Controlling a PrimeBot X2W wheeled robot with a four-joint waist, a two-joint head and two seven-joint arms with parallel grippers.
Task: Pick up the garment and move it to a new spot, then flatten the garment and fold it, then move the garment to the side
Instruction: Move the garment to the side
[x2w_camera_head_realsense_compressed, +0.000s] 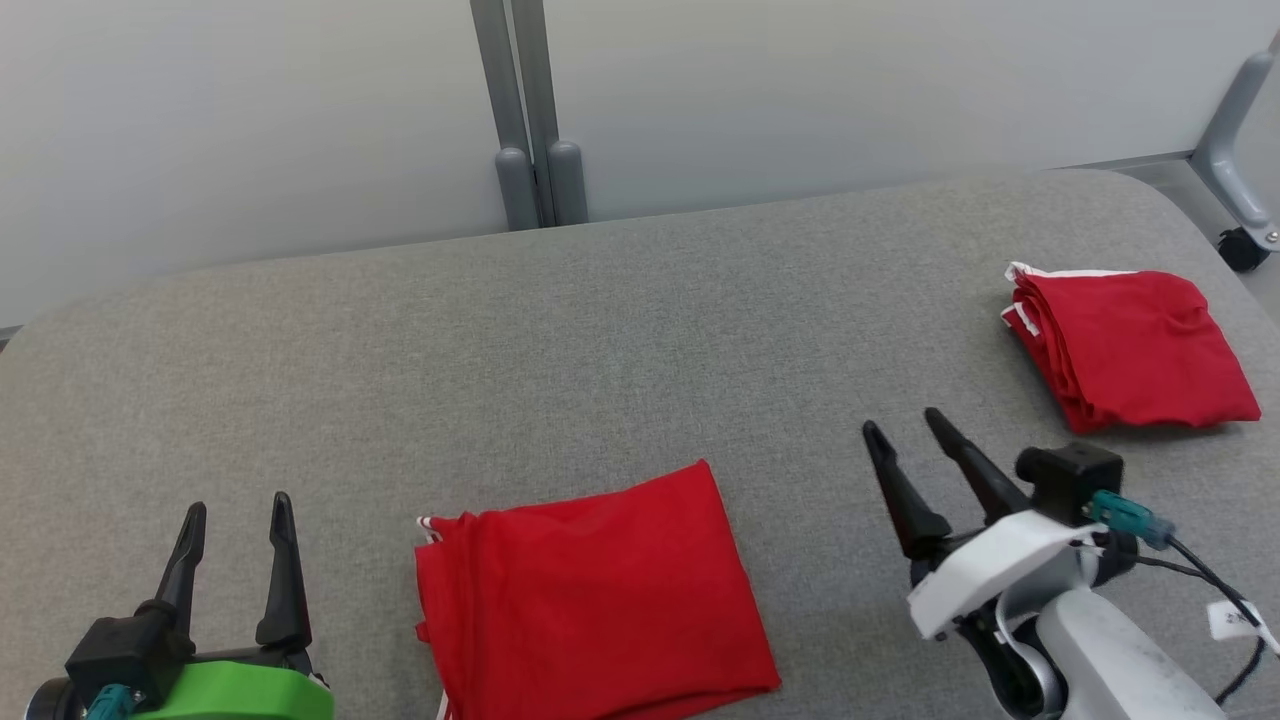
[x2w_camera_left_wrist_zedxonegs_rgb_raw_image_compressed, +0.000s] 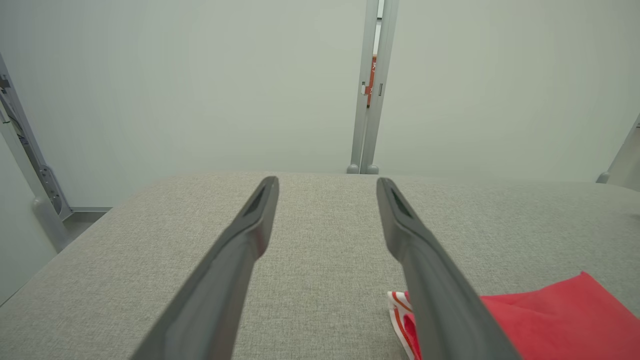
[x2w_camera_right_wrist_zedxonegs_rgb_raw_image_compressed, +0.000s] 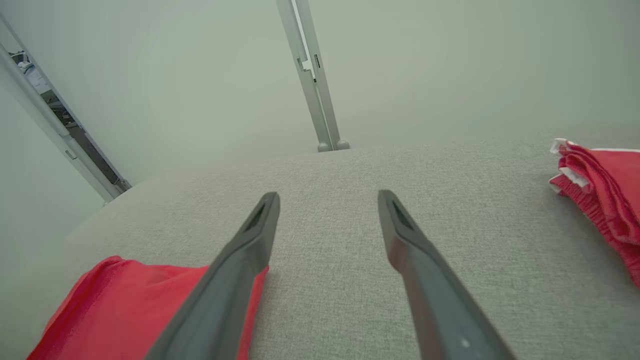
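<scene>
A folded red garment (x2w_camera_head_realsense_compressed: 590, 595) lies flat on the grey padded table (x2w_camera_head_realsense_compressed: 600, 330) near its front edge, between my two grippers. My left gripper (x2w_camera_head_realsense_compressed: 238, 505) stands open to the left of it, nothing between its fingers; the left wrist view has the garment's corner (x2w_camera_left_wrist_zedxonegs_rgb_raw_image_compressed: 550, 320) at lower right. My right gripper (x2w_camera_head_realsense_compressed: 905, 425) is open to the right of the garment and apart from it. In the right wrist view the garment (x2w_camera_right_wrist_zedxonegs_rgb_raw_image_compressed: 130, 312) lies at lower left behind one finger (x2w_camera_right_wrist_zedxonegs_rgb_raw_image_compressed: 240, 270).
A second folded red garment (x2w_camera_head_realsense_compressed: 1125, 345) with white trim lies at the table's far right; the right wrist view catches it (x2w_camera_right_wrist_zedxonegs_rgb_raw_image_compressed: 607, 185) at the right edge. Grey partition posts (x2w_camera_head_realsense_compressed: 530, 110) stand behind the table, and a castor leg (x2w_camera_head_realsense_compressed: 1240, 190) at the far right.
</scene>
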